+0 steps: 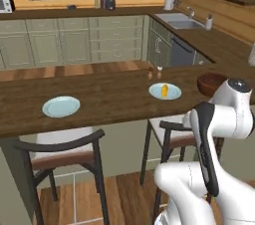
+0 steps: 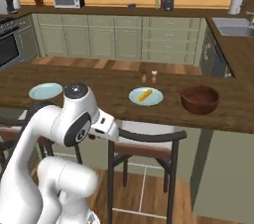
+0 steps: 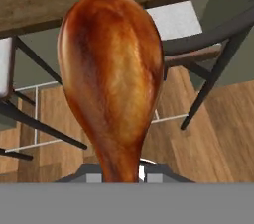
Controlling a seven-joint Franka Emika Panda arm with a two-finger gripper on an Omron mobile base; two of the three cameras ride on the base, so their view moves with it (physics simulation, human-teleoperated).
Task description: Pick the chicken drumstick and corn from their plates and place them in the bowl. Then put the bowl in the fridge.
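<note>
Glossy reddish-brown chicken drumstick (image 3: 111,79), meaty end up.

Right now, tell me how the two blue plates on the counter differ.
The left plate is bare, while the right plate carries the corn. The left plate sits alone on its stretch of the counter; the right plate lies between it and the wooden bowl, with two small shakers just behind it. Both are round, flat, pale blue, and look the same size.
</note>
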